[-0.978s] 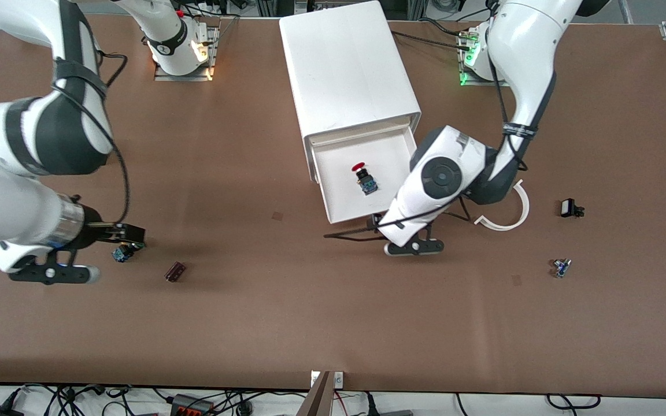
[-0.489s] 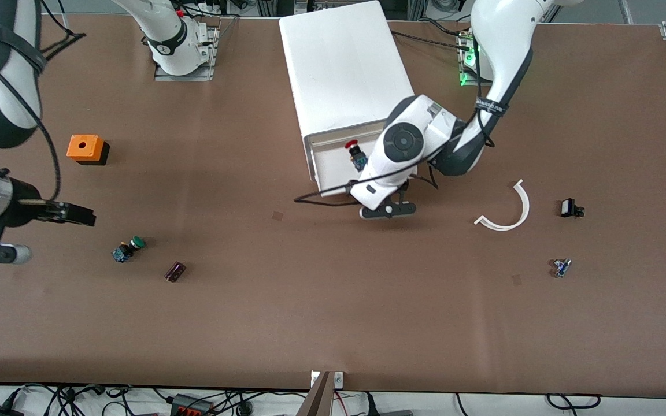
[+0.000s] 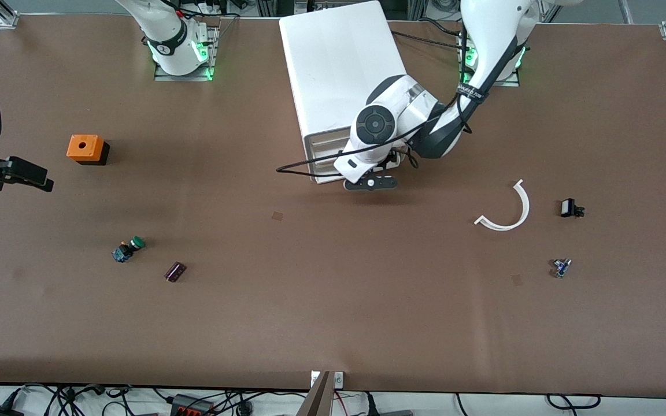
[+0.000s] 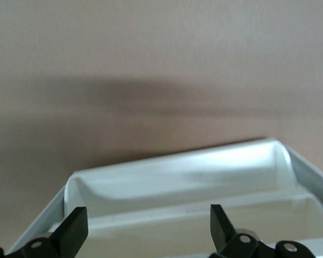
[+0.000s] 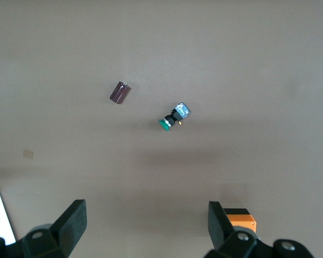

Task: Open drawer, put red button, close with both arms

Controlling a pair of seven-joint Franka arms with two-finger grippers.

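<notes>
Brown table [image 3: 333,323] fills the room's middle, broad and mostly bare toward the front camera. The small red-capped pushbutton is out of sight from where I stand, so I cannot tell where it lies. The white box-shaped cabinet [image 3: 344,63] stands between the two arm bases. Its white drawer [image 3: 322,157] faces the front camera and is pushed in at least nearly flush with the cabinet.

The left pincer [image 4: 148,226] hangs right at that drawer's front lip, its fingers spread wide with nothing clamped between them. Whether they touch the lip I cannot tell. The left arm's white wrist covers the end of the drawer front nearer the left arm's base.

Open table runs out from the drawer front on the front-camera side. Toward the left arm's end lie a thin white curved plastic strip [image 3: 509,211], a small black part [image 3: 570,208] just beside it, and a tiny blue part [image 3: 561,267] nearer the front camera.

The right pincer [image 3: 32,178] waits at the right arm's end, up above the table's edge, fingers wide apart and empty. Near it sits an orange block with a round hole [image 3: 85,149]. Nearer the front camera lie a green-capped pushbutton [image 3: 128,249] and a dark purple cylinder [image 3: 175,271], close together but apart.
</notes>
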